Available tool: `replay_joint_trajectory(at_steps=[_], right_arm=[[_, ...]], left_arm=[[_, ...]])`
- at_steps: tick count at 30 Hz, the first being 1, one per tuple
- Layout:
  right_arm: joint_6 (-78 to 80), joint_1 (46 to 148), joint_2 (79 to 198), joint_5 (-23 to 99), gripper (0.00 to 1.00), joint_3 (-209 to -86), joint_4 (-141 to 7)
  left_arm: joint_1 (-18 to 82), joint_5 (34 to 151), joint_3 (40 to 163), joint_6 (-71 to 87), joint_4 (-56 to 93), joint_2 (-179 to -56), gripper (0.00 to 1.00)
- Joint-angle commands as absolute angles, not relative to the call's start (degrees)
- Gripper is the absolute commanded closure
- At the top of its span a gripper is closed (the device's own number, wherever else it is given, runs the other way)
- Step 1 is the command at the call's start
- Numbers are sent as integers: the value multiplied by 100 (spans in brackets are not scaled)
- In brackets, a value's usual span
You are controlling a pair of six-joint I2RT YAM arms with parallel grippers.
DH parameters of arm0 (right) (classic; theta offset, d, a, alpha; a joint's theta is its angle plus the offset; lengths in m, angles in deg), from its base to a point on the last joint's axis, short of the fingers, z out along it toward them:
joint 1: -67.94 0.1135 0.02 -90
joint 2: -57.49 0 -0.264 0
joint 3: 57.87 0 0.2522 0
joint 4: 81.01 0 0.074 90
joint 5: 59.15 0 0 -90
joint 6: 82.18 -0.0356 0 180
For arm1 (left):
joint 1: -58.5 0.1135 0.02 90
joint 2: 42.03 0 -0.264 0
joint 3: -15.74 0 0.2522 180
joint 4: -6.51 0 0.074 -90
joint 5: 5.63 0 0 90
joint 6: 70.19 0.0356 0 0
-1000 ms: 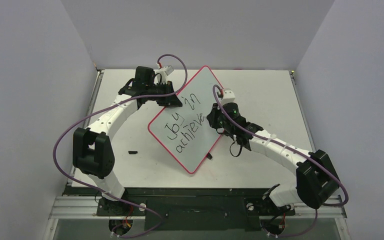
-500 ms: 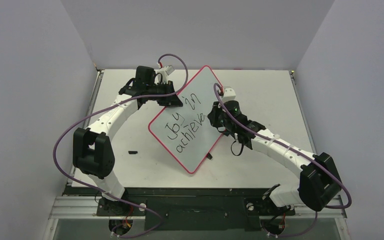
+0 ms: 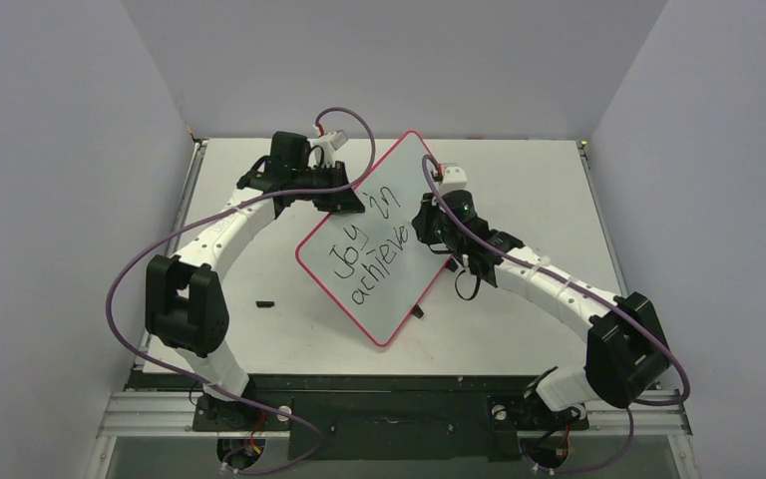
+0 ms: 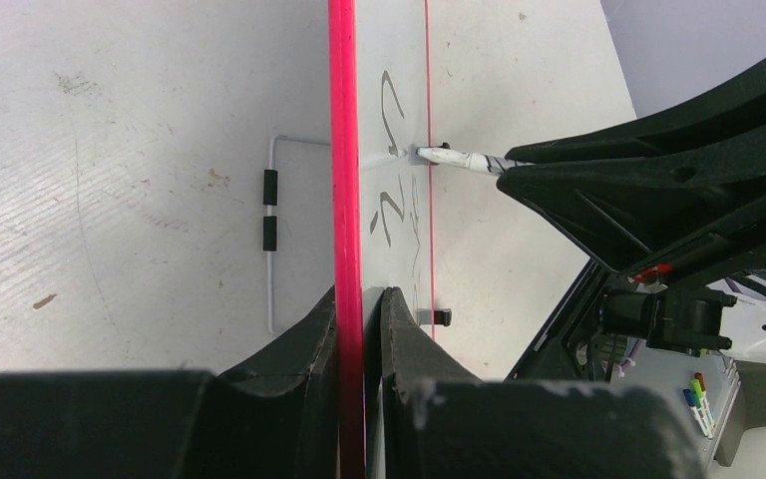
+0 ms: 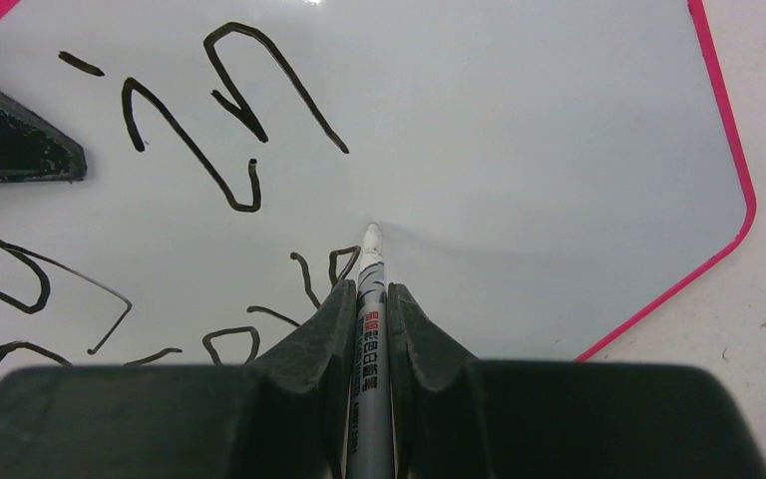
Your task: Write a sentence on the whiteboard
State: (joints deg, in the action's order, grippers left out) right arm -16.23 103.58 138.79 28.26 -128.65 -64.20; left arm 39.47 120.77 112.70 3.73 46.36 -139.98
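The writing is well along. On the whiteboard (image 3: 391, 299) the sentence (image 3: 364, 249) reads "Joy in" on one line and "achieve" below it in black marker. Whether that second word ends there or runs on I can't say (there is bare board to the right of it, enough for more letters). My guess is the last stretch of the line is what's left.

The board sits mid-table (image 3: 539, 180) between the two arms, turned corner-up like a diamond and tipped off the surface rather than lying flat.

The left gripper (image 4: 359, 295) is clenched on the board's red rim. Its two fingers pinch the edge from either side and steady it.

The right gripper (image 5: 370, 291) is closed tight round a white marker pen (image 5: 371, 261), with the barrel running out between the fingers. The tip sits just past the final "e", on the blank area toward the board's right corner. It looks pressed to the surface, or a hair off it — the wrist view doesn't settle which.
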Motion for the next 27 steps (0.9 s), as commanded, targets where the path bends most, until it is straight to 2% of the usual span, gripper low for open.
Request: replay_joint_trajectory(at_steps=[1, 18, 27], right_arm=[[-1598, 10316, 14025, 2805, 100, -13122, -6678], [-1835, 10310, 13759, 2936, 100, -12294, -6945], [-1838, 10310, 13701, 2915, 100, -12334, -6921]], left_arm=[[3652, 11401, 11222, 1309, 4601, -14063, 100], [3652, 11408, 11221, 1304, 4602, -14064, 100], [3652, 11409, 11221, 1301, 4600, -14052, 100]])
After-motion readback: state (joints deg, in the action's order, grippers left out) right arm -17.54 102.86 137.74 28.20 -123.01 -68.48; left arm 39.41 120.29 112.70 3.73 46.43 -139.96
